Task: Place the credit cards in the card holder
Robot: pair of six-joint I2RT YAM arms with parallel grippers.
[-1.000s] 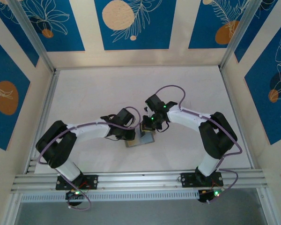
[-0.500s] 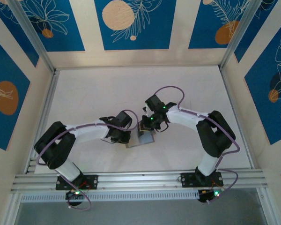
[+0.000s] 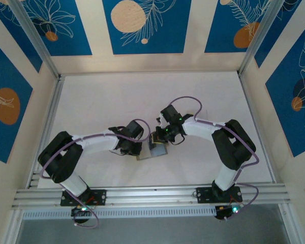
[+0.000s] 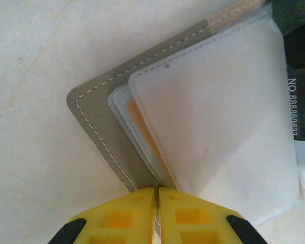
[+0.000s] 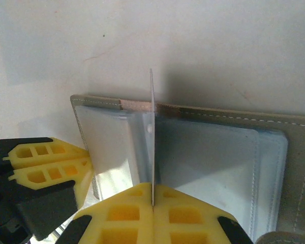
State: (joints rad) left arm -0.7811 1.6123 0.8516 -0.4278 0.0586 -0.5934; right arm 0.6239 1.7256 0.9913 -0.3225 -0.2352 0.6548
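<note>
Grey stitched card holder (image 5: 295, 168) lies open on the table (image 5: 218, 46), clear pockets up. One credit card (image 5: 152, 117) stands edge-on over the middle pocket, its near edge pinched in my right gripper (image 5: 152, 203) jaws. Left gripper (image 4: 156, 201) jaws are closed on the holder's rim, pinning it. I judge the card thin, stiff and slick, so an edge grip suits it. The holder looks floppy.

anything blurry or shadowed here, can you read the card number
Top external: even light, card holder tiny between the arms. Left wrist: stitching crisp, left end effector soft, number on the dark card readable only in part. Right wrist: the card in the right end effector shows edge-on as a thin line; soft shadow on the table beyond.
</note>
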